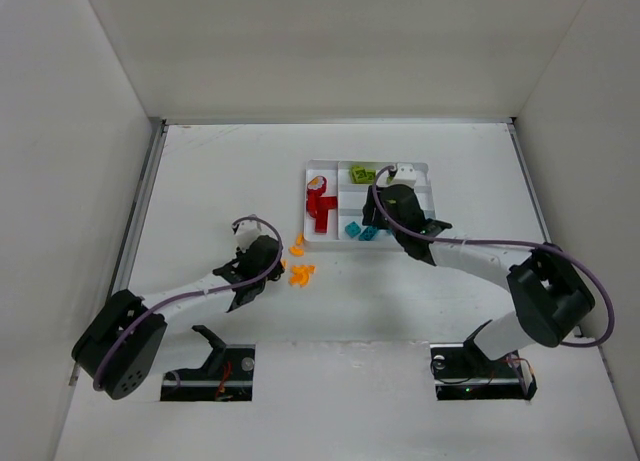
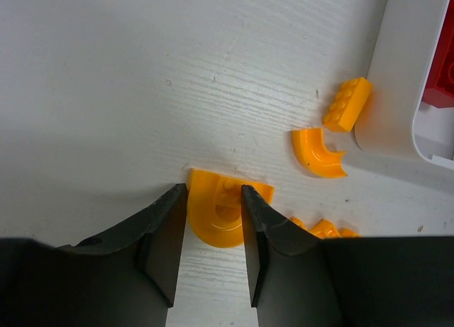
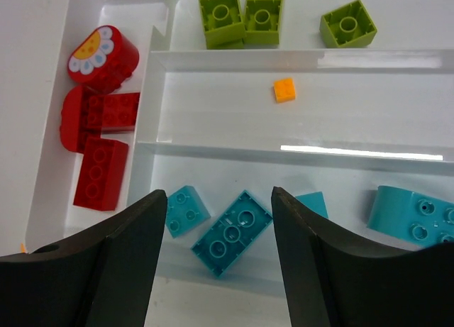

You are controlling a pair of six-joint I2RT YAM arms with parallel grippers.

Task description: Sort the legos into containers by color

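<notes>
Several orange legos (image 1: pixel 300 274) lie loose on the table left of the white tray (image 1: pixel 309 196). My left gripper (image 2: pixel 214 192) is low over them. Its fingers stand a little apart around the left part of an orange half-round piece (image 2: pixel 213 224) resting on the table. My right gripper (image 3: pixel 218 196) hangs open over the tray's near compartment, above a teal brick (image 3: pixel 233 233) lying upside down. Red legos (image 3: pixel 99 142) fill the tall narrow section, green legos (image 3: pixel 241 16) the far section. One tiny orange lego (image 3: pixel 284 89) sits in the middle section.
An orange curved piece (image 2: pixel 318 153) and an orange brick (image 2: pixel 347 103) lie by the tray's corner (image 2: pixel 397 93). More orange bits (image 2: pixel 323 228) peek out beside my left gripper's right finger. White walls enclose the table on three sides.
</notes>
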